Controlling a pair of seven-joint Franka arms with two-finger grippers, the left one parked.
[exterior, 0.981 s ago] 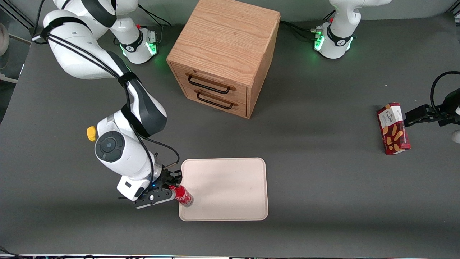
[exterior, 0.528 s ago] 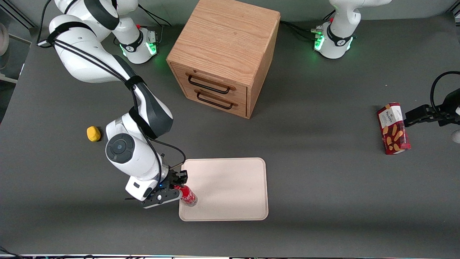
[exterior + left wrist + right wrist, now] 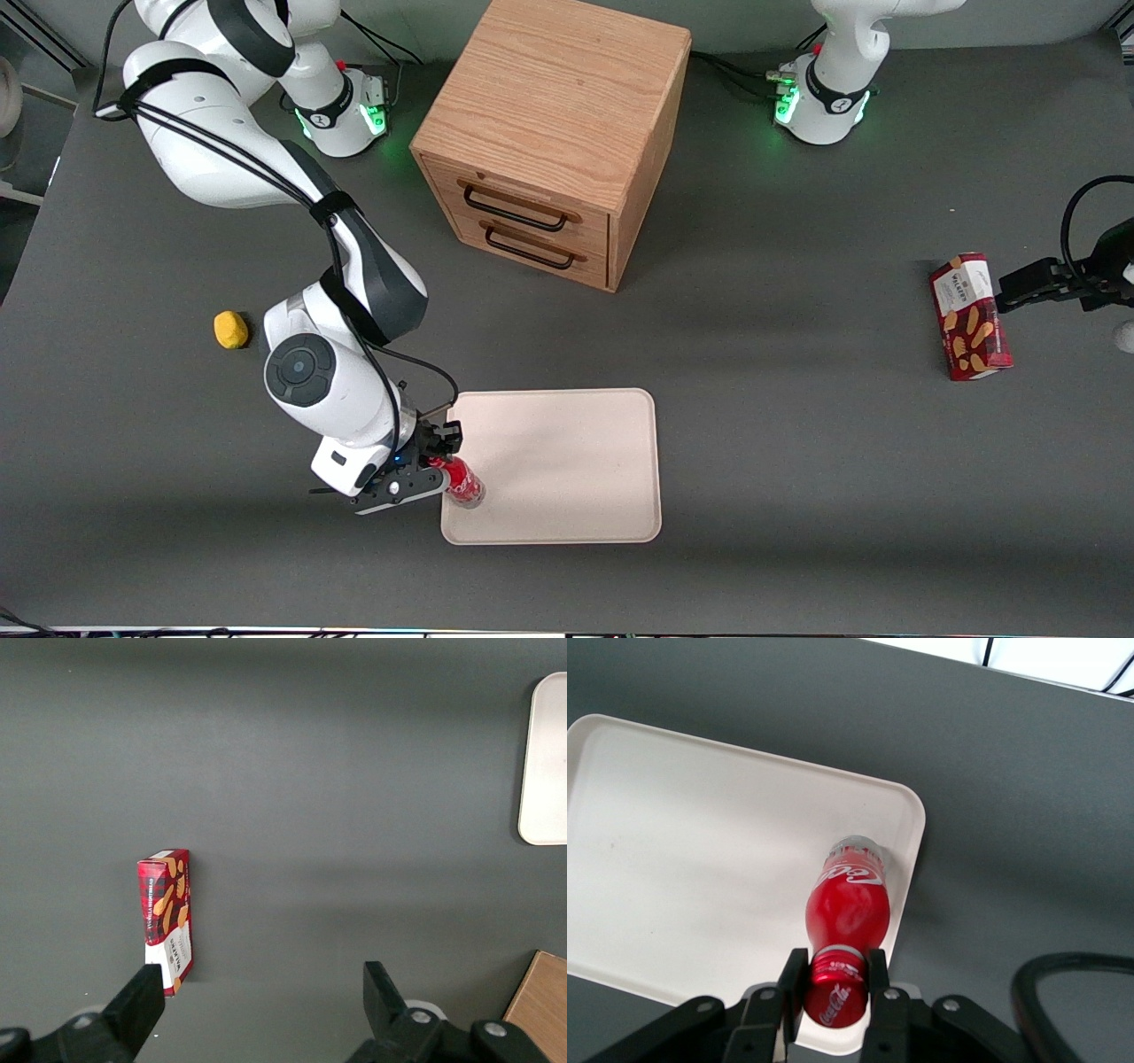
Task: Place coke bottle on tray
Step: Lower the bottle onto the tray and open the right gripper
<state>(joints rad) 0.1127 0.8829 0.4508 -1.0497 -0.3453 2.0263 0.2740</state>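
The coke bottle (image 3: 462,484) is a small red bottle with a red cap, white script logo and clear base. My right gripper (image 3: 436,468) is shut on its cap. The bottle stands on the cream-white tray (image 3: 567,461), in the tray corner nearest the front camera at the working arm's end. In the right wrist view the fingers (image 3: 877,967) clamp the cap of the bottle (image 3: 845,912), whose clear base rests just inside the tray's rim (image 3: 918,828). The gripper (image 3: 834,973) sits directly above the bottle.
A wooden drawer cabinet (image 3: 554,133) stands farther from the front camera than the tray. A small yellow object (image 3: 231,329) lies toward the working arm's end. A red biscuit box (image 3: 969,316) lies toward the parked arm's end; it also shows in the left wrist view (image 3: 166,920).
The right arm carried the bottle from the tray's edge a little farther over the tray, then nearly stopped. The gripper stayed shut on the cap throughout.
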